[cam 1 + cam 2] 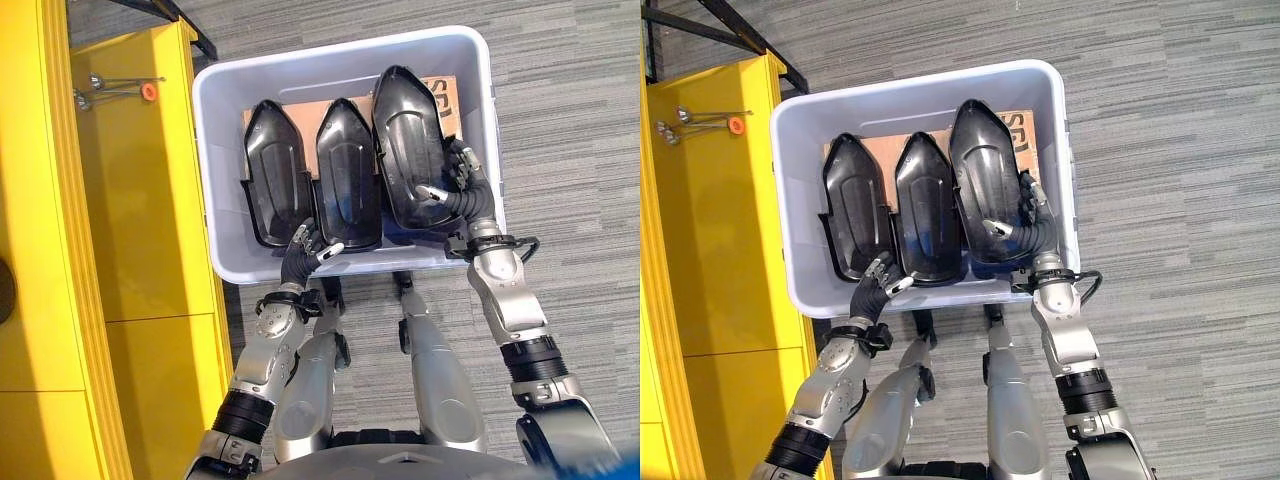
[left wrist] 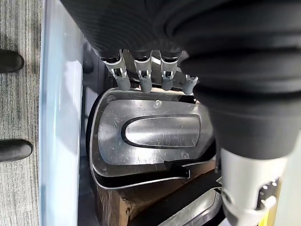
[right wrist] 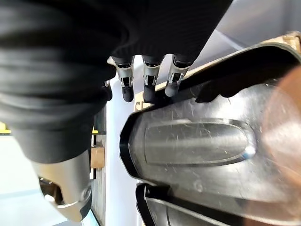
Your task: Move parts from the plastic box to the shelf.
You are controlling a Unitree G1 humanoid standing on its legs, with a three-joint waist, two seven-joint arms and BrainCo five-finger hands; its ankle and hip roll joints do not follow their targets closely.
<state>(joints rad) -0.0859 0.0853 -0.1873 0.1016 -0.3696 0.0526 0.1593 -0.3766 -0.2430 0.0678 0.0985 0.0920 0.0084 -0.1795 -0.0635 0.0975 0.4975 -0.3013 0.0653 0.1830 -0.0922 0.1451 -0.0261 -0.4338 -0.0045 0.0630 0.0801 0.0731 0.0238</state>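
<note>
**Three glossy shells wait in the bin**

We see three black, glossy, pointed moulded-plastic shells standing side by side in our pale blue-grey plastic box, over brown cardboard. Our right hand has its fingers spread at the near edge of the rightmost shell, which sits raised above the others. Our left hand rests with relaxed, parted fingers at the base of the middle shell. We judge these parts light, stiff and slippery; gripping the rim suits best. The yellow shelf stands to our left.
</note>
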